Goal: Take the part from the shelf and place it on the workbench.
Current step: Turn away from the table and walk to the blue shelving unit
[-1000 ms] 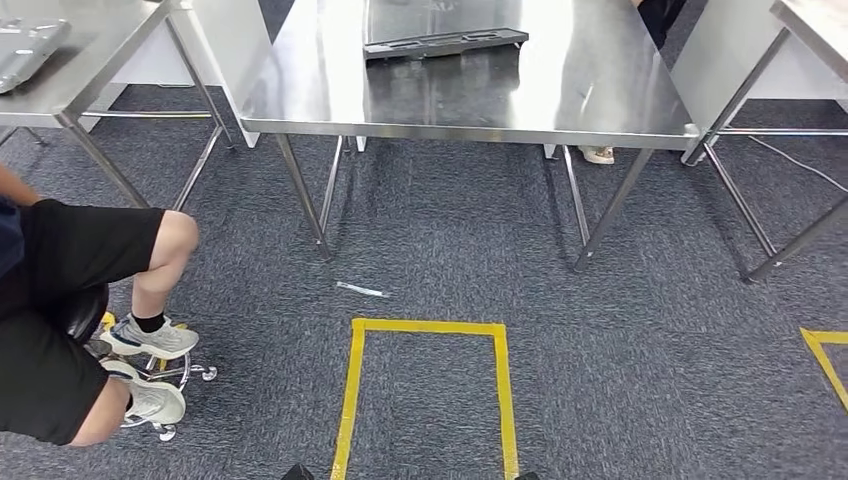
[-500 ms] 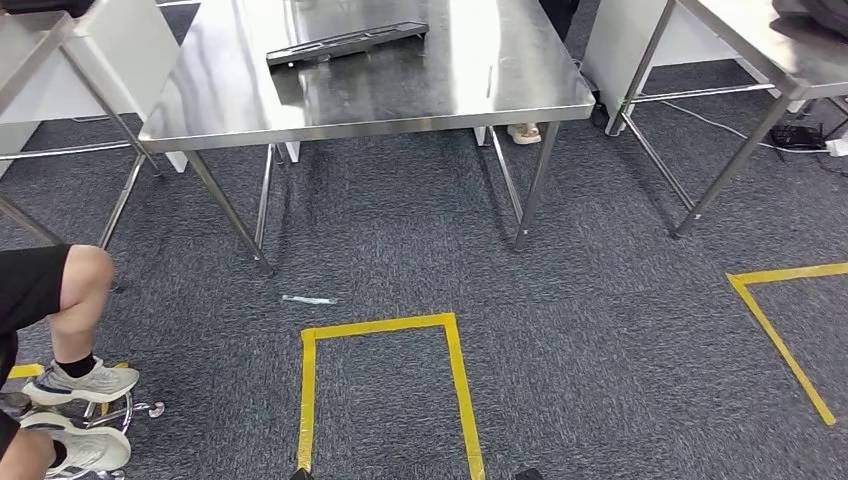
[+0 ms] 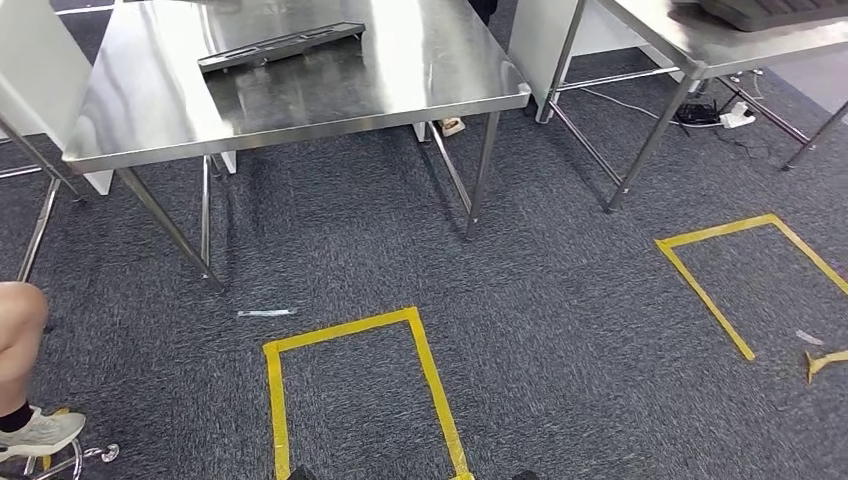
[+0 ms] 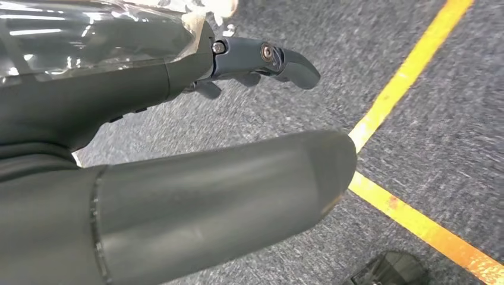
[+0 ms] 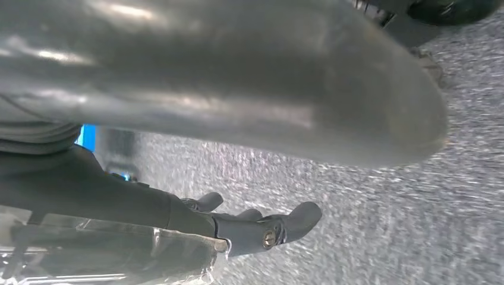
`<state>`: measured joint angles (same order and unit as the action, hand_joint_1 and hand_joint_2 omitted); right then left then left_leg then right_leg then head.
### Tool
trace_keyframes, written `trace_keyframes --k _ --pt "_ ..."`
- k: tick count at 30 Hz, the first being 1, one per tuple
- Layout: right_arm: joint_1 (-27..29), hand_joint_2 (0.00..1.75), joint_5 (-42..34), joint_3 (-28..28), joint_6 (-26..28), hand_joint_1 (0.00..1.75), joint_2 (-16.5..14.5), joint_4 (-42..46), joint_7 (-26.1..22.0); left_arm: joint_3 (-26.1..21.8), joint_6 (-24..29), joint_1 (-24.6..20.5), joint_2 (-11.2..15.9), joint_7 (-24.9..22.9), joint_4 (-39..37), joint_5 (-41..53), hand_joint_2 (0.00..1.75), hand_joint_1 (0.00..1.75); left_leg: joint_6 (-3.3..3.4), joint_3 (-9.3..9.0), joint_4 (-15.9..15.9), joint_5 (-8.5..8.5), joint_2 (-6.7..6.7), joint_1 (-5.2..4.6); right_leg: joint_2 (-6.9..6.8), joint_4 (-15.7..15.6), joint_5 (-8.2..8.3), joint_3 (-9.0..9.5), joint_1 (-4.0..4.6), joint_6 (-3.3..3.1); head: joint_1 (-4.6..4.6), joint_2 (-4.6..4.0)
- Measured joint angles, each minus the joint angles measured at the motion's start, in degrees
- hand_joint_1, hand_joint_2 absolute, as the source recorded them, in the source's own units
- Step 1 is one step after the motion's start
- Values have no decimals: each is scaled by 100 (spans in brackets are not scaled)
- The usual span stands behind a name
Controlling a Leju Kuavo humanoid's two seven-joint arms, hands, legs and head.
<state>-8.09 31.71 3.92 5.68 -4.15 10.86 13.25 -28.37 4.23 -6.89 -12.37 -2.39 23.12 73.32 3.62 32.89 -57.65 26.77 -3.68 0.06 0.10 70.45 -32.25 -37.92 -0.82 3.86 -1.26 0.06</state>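
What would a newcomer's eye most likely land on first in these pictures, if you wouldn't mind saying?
Probably the shiny steel workbench at the upper left of the head view, with a long dark part lying near its far edge. Next, the yellow tape rectangle on the grey carpet in front of it, and a second tape outline to the right. In the wrist views, the left hand and right hand hang over the carpet, holding nothing.

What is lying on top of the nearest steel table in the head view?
A long dark flat part lies on the steel table near its far side. The rest of the visible tabletop shows reflections alone; its far edge is cut off by the frame.
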Motion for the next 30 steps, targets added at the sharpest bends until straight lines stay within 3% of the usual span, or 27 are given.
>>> trace_keyframes --k 2,3,4,6,7,9,11,13,14,16,17,19,20,22,23,24,26,28,29,30 --pt "-13 0 26 3 -8 0 3 0 8 -16 -10 -6 -8 4 1 20 0 0 -25 -8 -13 2 -132 -21 -221 -833 255 492 10 56 -1 0" --pt "-27 0 35 5 -10 0 3 0 12 -22 -23 -10 -12 8 2 35 0 0 -46 -12 -21 5 -190 -38 -308 -1135 342 652 26 34 4 1" --pt "-37 0 44 10 -11 0 3 0 13 -27 -38 -14 -14 12 2 51 0 0 -72 -16 -28 5 -239 -54 -361 -1290 382 721 43 -9 10 1" --pt "-30 0 50 32 -11 0 7 0 13 -33 -69 -28 -25 21 3 84 0 0 -125 -27 -26 -3 -332 -58 -275 -1324 419 691 56 -110 20 1" --pt "-18 0 53 44 -11 0 10 0 11 -36 -83 -39 -31 25 4 96 0 0 -159 -23 -43 13 -314 -44 -222 -1333 442 693 27 -153 19 0" --pt "-15 0 71 65 -11 0 16 0 3 -40 -109 -56 -40 37 6 114 0 0 -231 68 -282 228 -64 -6 -115 -1355 503 690 -31 -249 25 0" --pt "-27 0 99 85 -12 0 9 0 -13 -44 -143 -53 -41 51 4 133 0 0 -288 333 -949 654 259 29 3 -1353 550 654 -47 -309 34 0" --pt "-16 0 117 106 -13 0 2 0 -25 -50 -172 -44 -40 60 4 153 0 0 -321 571 -1556 902 357 50 139 -1345 582 613 -46 -315 36 0" --pt "-4 0 125 117 -13 0 3 0 -27 -54 -178 -43 -39 62 5 167 0 0 -330 570 -1597 865 369 62 211 -1341 595 602 -50 -304 36 0" --pt "12 0 135 138 -13 0 4 0 -31 -61 -187 -44 -38 65 6 192 0 0 -334 257 -1047 525 440 101 364 -1326 615 592 -67 -276 36 0" --pt "11 0 139 144 -13 0 3 0 -33 -63 -191 -45 -38 67 7 199 0 0 -334 45 -655 377 583 126 437 -1311 623 580 -70 -257 36 0" --pt "-7 0 140 148 -11 0 2 0 -37 -67 -203 -47 -42 72 7 207 0 0 -316 -208 -138 235 827 145 568 -1281 646 523 -62 -187 32 1" --pt "-10 0 142 154 -9 0 2 0 -39 -70 -211 -49 -44 73 8 210 0 0 -291 -227 -77 246 878 131 629 -1286 668 487 -65 -136 31 1" --pt "10 0 146 185 1 0 8 0 -43 -75 -224 -56 -56 73 16 224 0 0 -198 -215 -44 195 746 100 735 -1324 723 406 -81 -29 31 0" --pt "25 0 148 206 10 0 10 0 -43 -78 -231 -63 -64 73 21 233 0 0 -141 -212 -16 161 676 96 686 -1295 712 359 -83 -4 30 0" --pt "33 0 150 223 19 0 11 0 -44 -78 -240 -71 -75 74 27 243 0 0 -90 -205 14 128 591 99 560 -1156 633 265 -72 -4 14 0" --pt "28 0 152 246 30 0 7 0 -50 -80 -259 -74 -88 74 32 256 0 0 -31 -179 40 92 408 83 220 -512 305 -41 -53 -48 -21 1" --pt "30 0 153 266 31 0 5 0 -56 -85 -268 -67 -91 73 33 262 0 0 -14 -145 37 81 216 56 78 216 8 -348 -46 -48 -40 0" --pt "42 0 153 275 32 0 5 0 -57 -86 -270 -67 -90 73 33 263 0 0 -10 -133 35 77 131 47 55 345 -32 -372 -47 -22 -40 0" --pt "54 0 153 282 32 0 7 0 -56 -87 -270 -67 -92 73 33 265 0 0 -9 -128 34 75 52 43 30 220 16 -260 -47 15 -43 0"
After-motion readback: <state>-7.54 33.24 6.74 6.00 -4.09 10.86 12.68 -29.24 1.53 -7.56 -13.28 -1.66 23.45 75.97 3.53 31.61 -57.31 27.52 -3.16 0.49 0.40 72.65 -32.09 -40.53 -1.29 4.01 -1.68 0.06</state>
